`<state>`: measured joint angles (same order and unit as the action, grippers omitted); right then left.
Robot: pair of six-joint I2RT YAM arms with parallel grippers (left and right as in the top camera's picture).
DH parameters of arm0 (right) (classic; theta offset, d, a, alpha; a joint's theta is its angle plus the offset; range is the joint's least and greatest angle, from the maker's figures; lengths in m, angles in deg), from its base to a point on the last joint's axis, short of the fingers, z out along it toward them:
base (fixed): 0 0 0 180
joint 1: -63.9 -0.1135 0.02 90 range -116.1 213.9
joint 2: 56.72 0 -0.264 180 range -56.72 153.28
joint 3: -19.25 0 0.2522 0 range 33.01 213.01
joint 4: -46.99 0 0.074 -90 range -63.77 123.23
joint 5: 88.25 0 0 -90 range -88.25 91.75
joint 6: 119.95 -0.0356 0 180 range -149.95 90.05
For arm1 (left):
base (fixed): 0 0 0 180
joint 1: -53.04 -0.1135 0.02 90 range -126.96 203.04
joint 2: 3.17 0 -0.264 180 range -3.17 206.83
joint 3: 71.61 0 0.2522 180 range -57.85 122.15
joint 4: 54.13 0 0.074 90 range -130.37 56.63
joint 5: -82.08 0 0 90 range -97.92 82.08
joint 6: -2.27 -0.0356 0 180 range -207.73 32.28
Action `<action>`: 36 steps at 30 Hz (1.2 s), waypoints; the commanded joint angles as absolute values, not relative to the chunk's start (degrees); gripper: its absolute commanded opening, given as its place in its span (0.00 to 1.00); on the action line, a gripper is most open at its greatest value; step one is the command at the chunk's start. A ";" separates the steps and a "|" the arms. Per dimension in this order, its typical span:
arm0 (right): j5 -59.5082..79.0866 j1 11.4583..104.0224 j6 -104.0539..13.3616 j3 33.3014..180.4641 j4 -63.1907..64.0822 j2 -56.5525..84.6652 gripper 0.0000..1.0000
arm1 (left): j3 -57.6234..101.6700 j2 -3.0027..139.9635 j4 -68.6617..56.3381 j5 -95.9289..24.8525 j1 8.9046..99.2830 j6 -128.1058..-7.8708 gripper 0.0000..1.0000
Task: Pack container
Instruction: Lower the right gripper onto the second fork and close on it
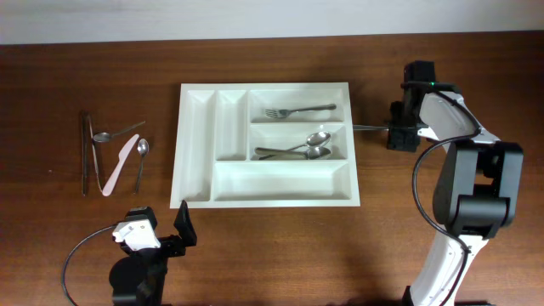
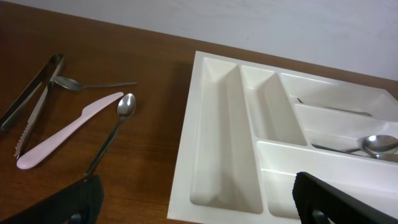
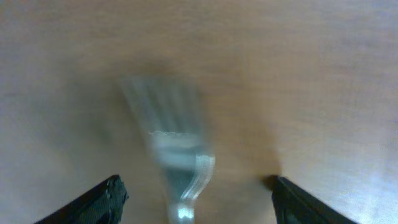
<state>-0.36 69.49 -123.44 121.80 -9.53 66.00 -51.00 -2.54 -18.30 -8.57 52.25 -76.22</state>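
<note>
A blurred fork (image 3: 168,137) lay closest to the lens, between the spread fingers of the right gripper (image 3: 196,183), neither finger touching it. The container (image 1: 280,180) sat mid-table. The left gripper (image 2: 198,186) gaped empty at its near corner. Inside were a second fork (image 1: 297,110) and two spoons (image 1: 308,144). The step looked like picking up the fork: next, clench and carry it to the top compartment. No writing was legible.

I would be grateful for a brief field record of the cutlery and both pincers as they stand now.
container: fork in top long compartment, two spoons in middle one
left of container: tongs, pink knife, two loose spoons
left pincer: open, empty, near container's corner
right pincer: open, fingers either side of a blurred second fork
</note>
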 commanded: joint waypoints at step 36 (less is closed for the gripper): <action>9.93 69.07 -91.68 121.56 -13.47 67.42 0.77 | -51.22 -2.87 -18.26 -8.63 52.03 -77.16 0.99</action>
